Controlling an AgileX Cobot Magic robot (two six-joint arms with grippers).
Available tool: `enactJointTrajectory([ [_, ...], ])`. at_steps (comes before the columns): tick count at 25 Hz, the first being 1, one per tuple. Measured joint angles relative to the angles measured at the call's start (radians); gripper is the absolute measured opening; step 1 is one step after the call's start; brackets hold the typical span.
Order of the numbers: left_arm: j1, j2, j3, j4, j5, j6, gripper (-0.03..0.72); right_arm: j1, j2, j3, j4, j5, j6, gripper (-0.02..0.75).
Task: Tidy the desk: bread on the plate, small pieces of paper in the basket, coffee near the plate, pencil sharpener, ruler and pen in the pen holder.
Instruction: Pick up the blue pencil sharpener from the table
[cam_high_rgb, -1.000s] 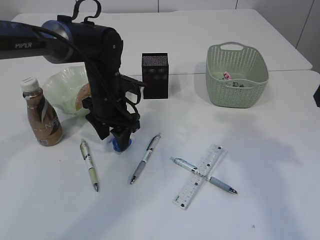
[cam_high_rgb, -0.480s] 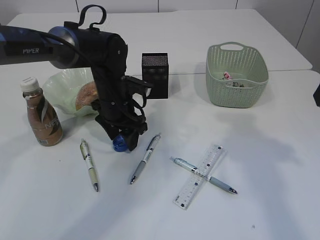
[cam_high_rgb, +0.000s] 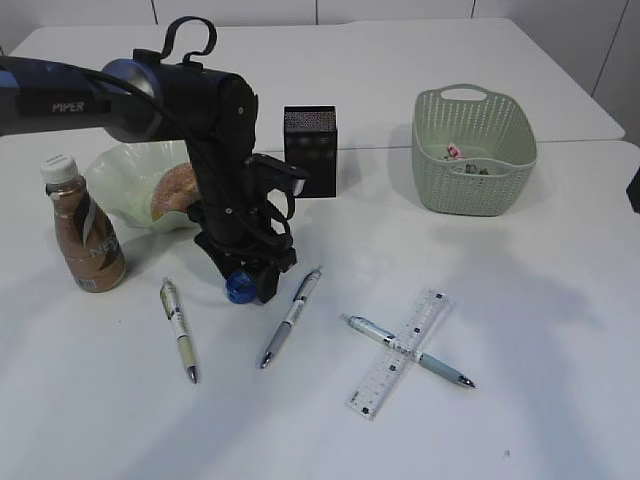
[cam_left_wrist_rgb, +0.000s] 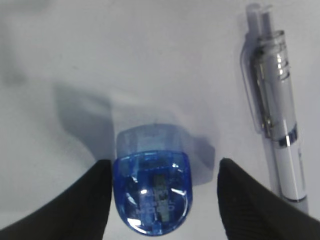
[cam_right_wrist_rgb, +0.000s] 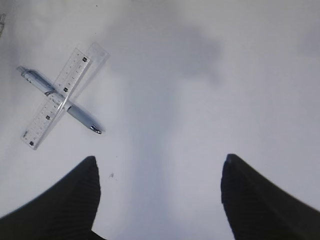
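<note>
The blue pencil sharpener (cam_high_rgb: 238, 288) lies on the white table between the jaws of my left gripper (cam_high_rgb: 252, 284). In the left wrist view the sharpener (cam_left_wrist_rgb: 151, 195) touches the left jaw, with a gap to the right jaw; the left gripper (cam_left_wrist_rgb: 163, 175) is open. A white pen (cam_left_wrist_rgb: 277, 115) lies just right of it. The clear ruler (cam_high_rgb: 425, 310) lies crossed over a blue pen (cam_high_rgb: 440, 368). The black pen holder (cam_high_rgb: 310, 152) stands behind my left arm. My right gripper (cam_right_wrist_rgb: 159, 200) is open and empty above bare table, right of the ruler (cam_right_wrist_rgb: 80, 67) and pen (cam_right_wrist_rgb: 80, 115).
A coffee bottle (cam_high_rgb: 85, 235) stands at the left beside a pale green plate (cam_high_rgb: 125, 170) holding bread (cam_high_rgb: 175, 190). A green basket (cam_high_rgb: 470, 195) with paper scraps stands at the back right. Two more pens (cam_high_rgb: 179, 328) (cam_high_rgb: 290, 317) lie near the sharpener.
My left arm has shifted a little to the right and tilted, so the sharpener now shows at the gripper's front. The sharpener has stayed on the table.
</note>
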Motion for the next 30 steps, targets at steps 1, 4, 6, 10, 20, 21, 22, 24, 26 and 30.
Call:
enactJointTrajectory([
  [1,0.0,0.0,0.0,0.0,-0.001,0.0,0.456,0.0,0.0,0.0,0.0,0.0,0.0,0.585],
  [4,0.0,0.0,0.0,0.0,-0.006,0.0,0.427,0.0,0.0,0.0,0.0,0.0,0.0,0.585],
  [6,0.0,0.0,0.0,0.002,-0.007,0.004,0.414,0.0,0.0,0.0,0.0,0.0,0.0,0.585],
  [10,0.0,0.0,0.0,0.026,-0.009,0.005,0.403,0.0,0.0,0.0,0.0,0.0,0.0,0.585],
  [20,0.0,0.0,0.0,0.038,-0.007,0.006,0.379,0.0,0.0,0.0,0.0,-0.003,0.0,0.585],
  [21,0.0,0.0,0.0,0.038,-0.007,0.006,0.374,0.0,0.0,0.0,0.0,-0.003,0.0,0.585],
  [22,0.0,0.0,0.0,0.038,-0.007,0.006,0.37,0.0,0.0,0.0,0.0,-0.003,0.0,0.585],
  [24,0.0,0.0,0.0,0.038,-0.005,0.006,0.366,0.0,0.0,0.0,0.0,-0.003,0.0,0.585],
  [26,0.0,0.001,0.0,0.038,-0.003,0.007,0.365,0.0,0.0,0.0,0.0,-0.003,0.0,0.585],
  [30,0.0,0.015,-0.002,0.038,0.016,0.007,0.364,0.0,0.0,0.0,0.0,-0.003,0.0,0.585],
])
